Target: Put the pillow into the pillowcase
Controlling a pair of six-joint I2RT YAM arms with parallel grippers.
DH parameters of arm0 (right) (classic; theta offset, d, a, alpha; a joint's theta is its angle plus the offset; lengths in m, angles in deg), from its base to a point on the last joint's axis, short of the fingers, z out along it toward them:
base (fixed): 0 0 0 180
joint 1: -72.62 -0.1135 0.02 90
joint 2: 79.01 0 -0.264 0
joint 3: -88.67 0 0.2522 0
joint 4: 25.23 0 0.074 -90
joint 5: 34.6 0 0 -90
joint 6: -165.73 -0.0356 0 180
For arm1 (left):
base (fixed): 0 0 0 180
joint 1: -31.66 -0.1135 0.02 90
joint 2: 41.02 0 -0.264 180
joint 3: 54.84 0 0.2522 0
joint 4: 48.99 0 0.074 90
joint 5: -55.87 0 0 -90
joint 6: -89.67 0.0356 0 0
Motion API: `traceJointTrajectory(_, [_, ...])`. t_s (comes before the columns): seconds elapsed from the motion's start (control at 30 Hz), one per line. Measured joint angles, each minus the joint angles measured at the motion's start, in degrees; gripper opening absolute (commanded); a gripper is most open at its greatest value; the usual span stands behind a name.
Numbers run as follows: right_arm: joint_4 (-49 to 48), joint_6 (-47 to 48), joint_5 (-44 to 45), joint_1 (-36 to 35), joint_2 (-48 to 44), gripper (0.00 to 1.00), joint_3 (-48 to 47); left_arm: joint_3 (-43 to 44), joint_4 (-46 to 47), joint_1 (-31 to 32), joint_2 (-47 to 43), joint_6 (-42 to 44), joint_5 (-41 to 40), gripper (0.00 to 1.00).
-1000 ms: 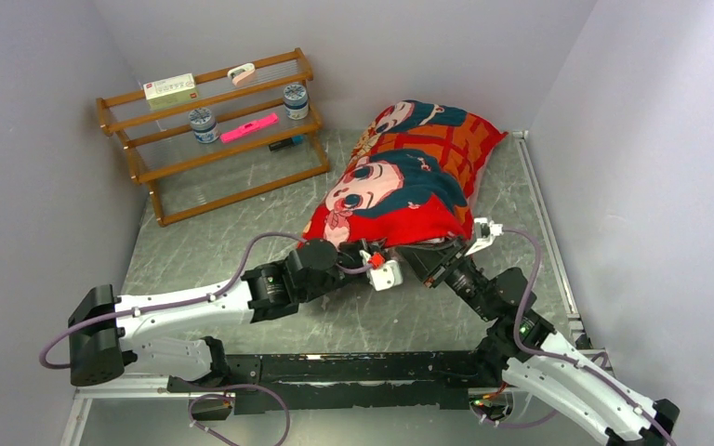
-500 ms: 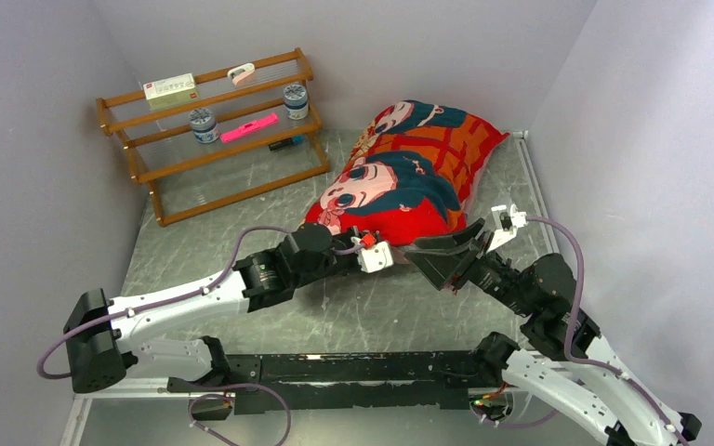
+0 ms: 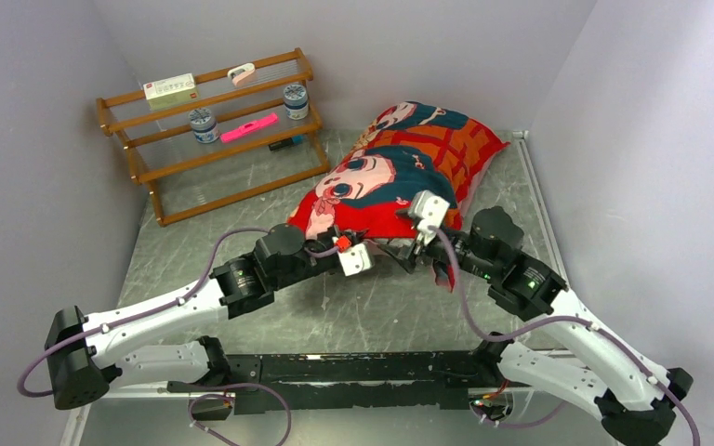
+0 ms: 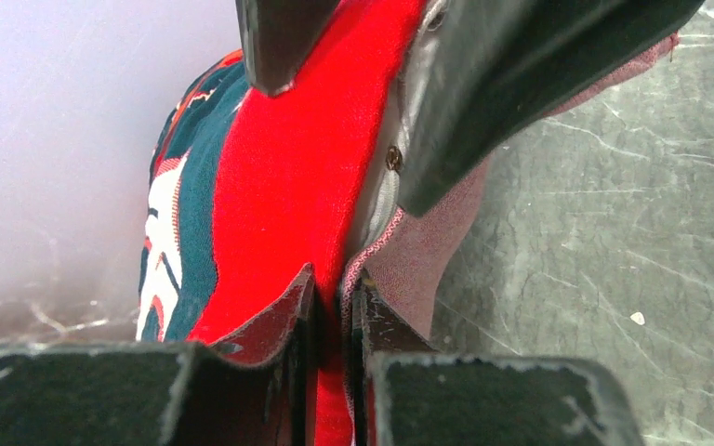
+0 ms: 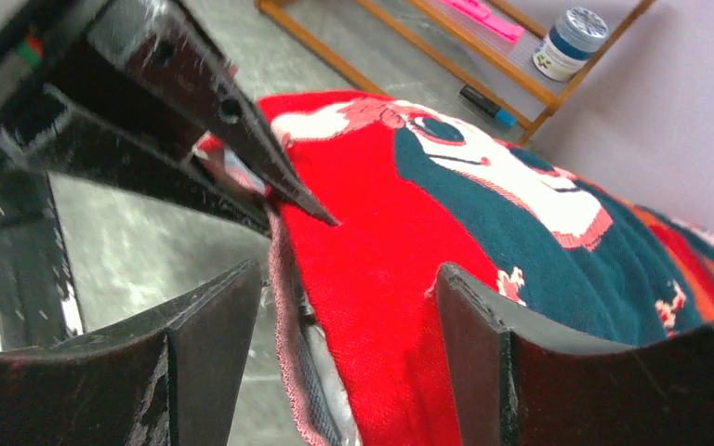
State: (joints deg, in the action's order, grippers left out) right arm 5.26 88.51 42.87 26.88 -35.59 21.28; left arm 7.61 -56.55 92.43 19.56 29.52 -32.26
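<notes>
The pillowcase [image 3: 400, 167] lies plump just ahead of both grippers, with the pillow [image 5: 323, 376] showing only as a pale sliver at its hem. The left gripper [image 4: 330, 302] pinches that hem. The right gripper [image 5: 344, 279], close beside it, gapes astride the hem. A wooden rack [image 3: 214, 130] stands beyond the left gripper; its box label is too small to read.

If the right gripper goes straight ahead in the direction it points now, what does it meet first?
Most likely the pillowcase, at its near edge, just beside the left gripper that pinches it there; depth is hard to judge.
</notes>
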Motion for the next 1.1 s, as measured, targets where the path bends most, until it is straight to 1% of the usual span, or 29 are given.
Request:
traceJointTrajectory(0.13, [0.96, 12.09, -4.35, 0.00, 2.16, 0.73, -0.11, 0.00, 0.02, -0.02, 0.00, 0.79, 0.39, 0.05])
traceJointTrajectory(0.23, [2.69, 18.67, -7.69, 0.00, 3.19, 0.72, -0.85, 0.00, 0.02, -0.02, 0.00, 1.01, 0.66, 0.05])
traceJointTrajectory(0.37, [3.28, 23.82, -9.70, -0.07, 5.01, 0.69, -1.16, 0.00, 0.02, -0.07, 0.00, 1.01, 0.92, 0.05])
traceJointTrajectory(0.47, [2.84, 26.40, -10.23, -0.52, 6.19, 0.66, -1.16, 0.00, 0.02, -0.07, 0.00, 1.01, 0.92, 0.05])
traceJointTrajectory(0.5, [2.60, 27.26, -9.81, -0.90, 6.56, 0.63, -1.16, 0.00, 0.02, -0.07, 0.00, 1.01, 0.94, 0.05])
traceJointTrajectory(0.53, [2.27, 28.15, -9.16, -1.40, 6.95, 0.58, -1.14, 0.00, 0.02, -0.07, 0.00, 1.01, 0.94, 0.05])
traceJointTrajectory(0.57, [1.84, 29.09, -8.39, -1.92, 7.32, 0.50, -1.05, 0.00, 0.02, -0.07, 0.00, 1.01, 0.94, 0.05])
traceJointTrajectory(0.6, [1.49, 30.01, -7.45, -2.40, 7.69, 0.36, -0.96, 0.00, 0.02, -0.07, 0.00, 1.01, 0.94, 0.05])
traceJointTrajectory(0.63, [1.14, 30.77, -6.71, -2.71, 7.96, 0.24, -0.87, 0.00, 0.02, -0.07, 0.00, 1.01, 0.94, 0.05])
traceJointTrajectory(0.67, [0.61, 31.39, -5.86, -2.99, 8.13, 0.15, -0.63, 0.00, 0.04, -0.07, 0.00, 1.07, 0.72, 0.05])
traceJointTrajectory(0.7, [0.35, 31.78, -5.51, -3.32, 8.09, 0.09, -0.02, 0.00, 0.48, -0.20, 0.00, 1.25, 0.37, 0.05])
traceJointTrajectory(0.77, [-1.49, 32.92, -4.42, -3.98, 7.34, 0.02, 2.03, -0.04, 0.39, -0.55, 0.00, 1.22, 0.09, 0.05])
traceJointTrajectory(0.87, [-4.98, 33.97, -4.00, -4.26, 5.05, 0.01, 5.68, -0.22, 0.15, -0.44, 0.00, 1.22, 0.28, 0.05])
traceJointTrajectory(0.9, [-5.44, 34.34, -3.98, -4.35, 4.46, 0.04, 6.29, -0.24, 0.20, -0.31, 0.00, 1.22, 0.37, 0.05])
traceJointTrajectory(0.93, [-5.60, 34.73, -3.93, -4.42, 4.15, 0.14, 6.58, -0.26, 0.22, -0.31, 0.00, 1.22, 0.39, 0.05])
traceJointTrajectory(0.97, [-5.60, 34.97, -3.82, -4.46, 4.11, 0.27, 6.58, -0.26, 0.31, -0.26, 0.00, 1.27, 0.37, 0.05])
traceJointTrajectory(1.0, [-5.66, 35.26, -3.61, -4.55, 4.17, 0.35, 6.58, -0.26, 0.44, -0.22, 0.00, 1.27, 0.37, 0.05])
traceJointTrajectory(1.03, [-5.68, 36.00, -2.78, -4.68, 4.37, 0.38, 6.56, -0.26, 0.37, -0.24, 0.00, 1.20, 0.39, 0.05])
traceJointTrajectory(1.1, [-5.57, 36.46, -1.11, -4.52, 4.79, 0.37, 6.45, -0.31, 0.35, -0.22, -0.07, 1.22, 0.37, 0.05])
